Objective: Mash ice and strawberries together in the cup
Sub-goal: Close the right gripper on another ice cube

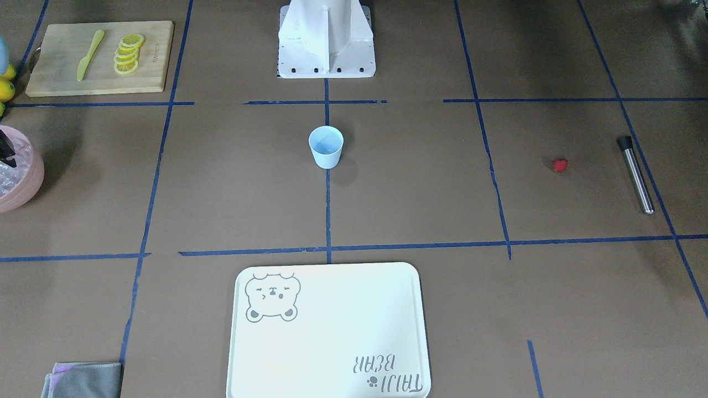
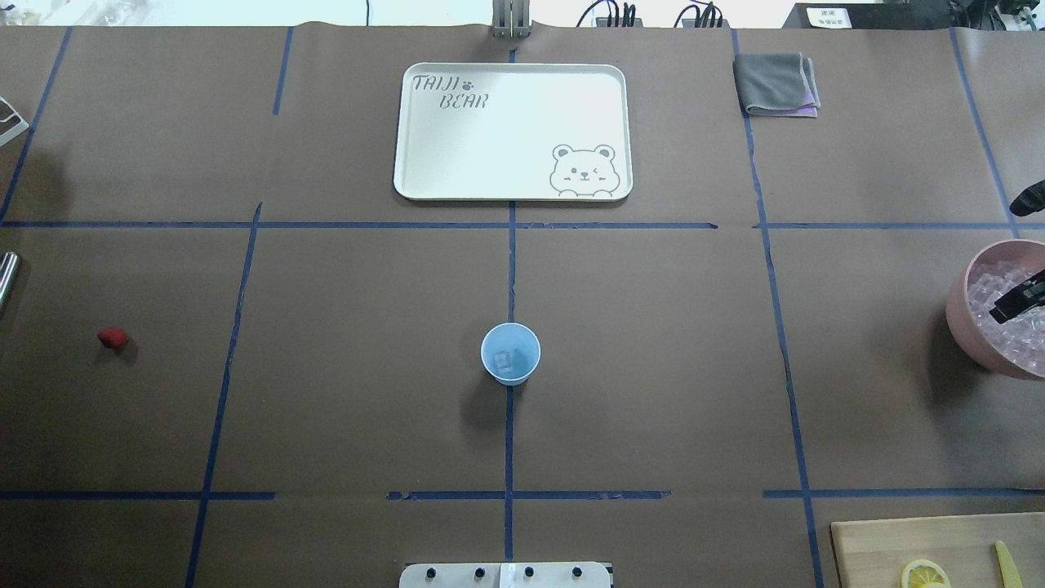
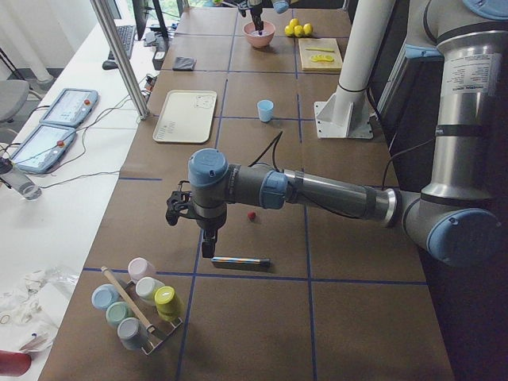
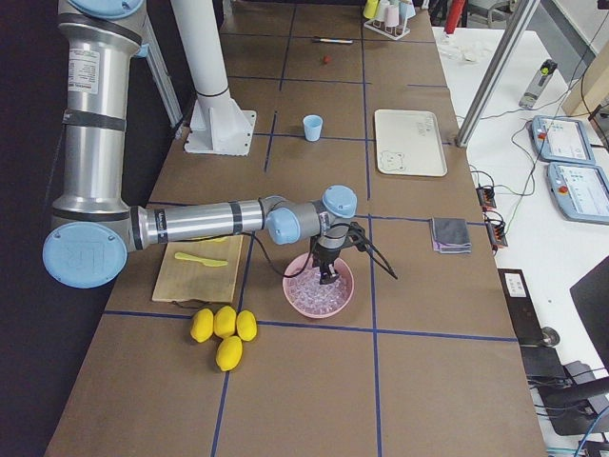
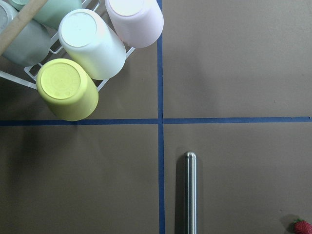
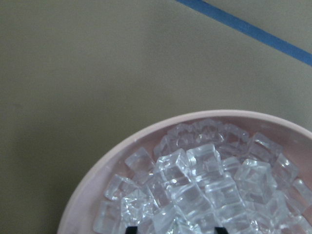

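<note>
The pale blue cup (image 1: pixel 326 146) stands upright mid-table, with one ice cube (image 2: pixel 504 359) inside it. It also shows in the overhead view (image 2: pixel 510 353). The strawberry (image 1: pixel 560 165) lies alone on the table on my left side, near a steel muddler (image 1: pixel 636 174). My left gripper (image 3: pixel 208 238) hovers above the muddler (image 5: pixel 190 192); I cannot tell if it is open or shut. My right gripper (image 6: pixel 174 230) is open, its tips down among the ice (image 6: pixel 195 175) in the pink bowl (image 2: pixel 963 318), holding nothing.
A pale tray (image 2: pixel 424 188) lies at the far middle and a grey cloth (image 2: pixel 775 83) at far right. A cutting board (image 1: pixel 55 83) holds lemon slices (image 1: pixel 128 54) and a yellow knife (image 1: pixel 89 54). A rack of upturned cups (image 5: pixel 92 44) stands by the muddler. Lemons (image 4: pixel 224 328) lie near the bowl.
</note>
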